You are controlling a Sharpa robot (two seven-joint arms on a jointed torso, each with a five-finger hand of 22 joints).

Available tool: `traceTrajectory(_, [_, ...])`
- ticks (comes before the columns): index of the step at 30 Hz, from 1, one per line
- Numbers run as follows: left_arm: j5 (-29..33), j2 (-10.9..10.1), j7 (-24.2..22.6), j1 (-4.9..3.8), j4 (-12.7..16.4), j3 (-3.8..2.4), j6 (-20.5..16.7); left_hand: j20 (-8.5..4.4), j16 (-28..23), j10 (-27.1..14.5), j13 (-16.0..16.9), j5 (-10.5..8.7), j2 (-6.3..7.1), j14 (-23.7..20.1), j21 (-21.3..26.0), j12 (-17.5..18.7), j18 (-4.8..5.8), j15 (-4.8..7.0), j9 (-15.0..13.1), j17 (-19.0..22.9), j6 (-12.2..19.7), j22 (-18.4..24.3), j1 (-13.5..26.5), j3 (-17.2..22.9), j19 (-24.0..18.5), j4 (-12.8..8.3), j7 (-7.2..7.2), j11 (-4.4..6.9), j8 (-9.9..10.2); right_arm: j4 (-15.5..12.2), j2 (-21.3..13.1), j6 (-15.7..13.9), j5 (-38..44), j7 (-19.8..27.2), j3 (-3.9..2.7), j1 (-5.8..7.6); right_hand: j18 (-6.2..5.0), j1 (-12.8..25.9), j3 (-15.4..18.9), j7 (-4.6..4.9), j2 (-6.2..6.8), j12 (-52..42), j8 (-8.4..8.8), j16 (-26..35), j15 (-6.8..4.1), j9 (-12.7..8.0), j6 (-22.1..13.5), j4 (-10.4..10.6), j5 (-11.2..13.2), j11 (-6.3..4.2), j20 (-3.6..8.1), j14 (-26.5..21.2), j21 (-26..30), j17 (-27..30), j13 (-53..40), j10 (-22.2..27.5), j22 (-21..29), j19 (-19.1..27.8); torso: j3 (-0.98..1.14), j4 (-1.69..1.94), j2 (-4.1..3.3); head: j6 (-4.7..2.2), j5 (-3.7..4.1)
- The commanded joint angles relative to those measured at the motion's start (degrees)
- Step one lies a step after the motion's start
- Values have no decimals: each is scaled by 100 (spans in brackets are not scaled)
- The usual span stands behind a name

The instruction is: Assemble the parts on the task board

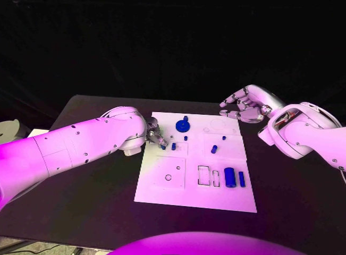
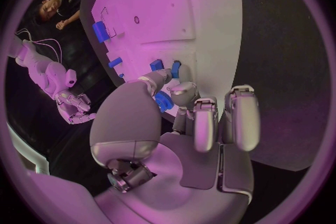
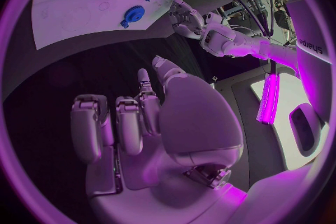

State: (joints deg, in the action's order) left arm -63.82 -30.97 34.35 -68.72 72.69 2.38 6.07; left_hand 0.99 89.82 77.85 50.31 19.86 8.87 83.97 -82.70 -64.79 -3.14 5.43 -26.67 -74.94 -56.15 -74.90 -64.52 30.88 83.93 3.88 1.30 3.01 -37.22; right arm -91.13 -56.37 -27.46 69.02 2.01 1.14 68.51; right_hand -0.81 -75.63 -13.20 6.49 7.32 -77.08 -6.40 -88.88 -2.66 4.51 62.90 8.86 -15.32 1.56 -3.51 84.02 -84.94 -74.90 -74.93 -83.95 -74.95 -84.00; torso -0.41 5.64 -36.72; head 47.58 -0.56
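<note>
The left hand [image 1: 156, 137] reached over the task board's [image 1: 169, 188] left edge, fingertips at small blue parts [image 1: 174, 146]; whether it held one could not be told. The right hand [image 1: 245, 106] hovered beyond the far corner, fingers loosely curled, empty. A misaligned pinch might knock parts off their seats.

Black table [image 1: 89, 202] under the white task board [image 1: 173, 191] at its middle.
</note>
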Motion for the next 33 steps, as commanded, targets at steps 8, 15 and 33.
traceTrajectory(8, [-50,22,172,63,-30,48,250,-68,18,66,-10,9,51,603,-51,-13,83,65,24,-1506,-181,-558,424,-261,222,167,-69,24,64,-18,-6,62,29,20,-2,-3,-115,-44,35,5,13,-14,-17,13,29,-9,-17,-8,-30,9,-17,562,29,-1363,-929,-149,-755,-202,-1,2,2,1,3])
traceTrajectory(15, [-56,28,181,63,-46,47,194,-76,18,84,11,5,76,603,-75,-37,92,74,25,-1506,-239,-598,582,-595,238,358,-76,29,84,-22,-9,62,29,17,-2,-3,-117,-44,36,5,13,0,-17,23,29,-9,-18,-8,-33,9,-17,559,34,-1351,-923,-143,-748,-198,1,3,1,10,3])
traceTrajectory(33, [-58,-4,182,63,-38,27,-44,-78,18,105,42,-16,80,603,-113,-77,106,70,6,-1506,-300,-664,815,-1241,265,736,-67,23,93,-17,-8,61,29,18,-2,-3,-117,-44,36,5,13,0,-17,23,29,-9,-18,-8,-33,9,-17,559,34,-1351,-923,-143,-748,-198,-5,5,3,14,9])
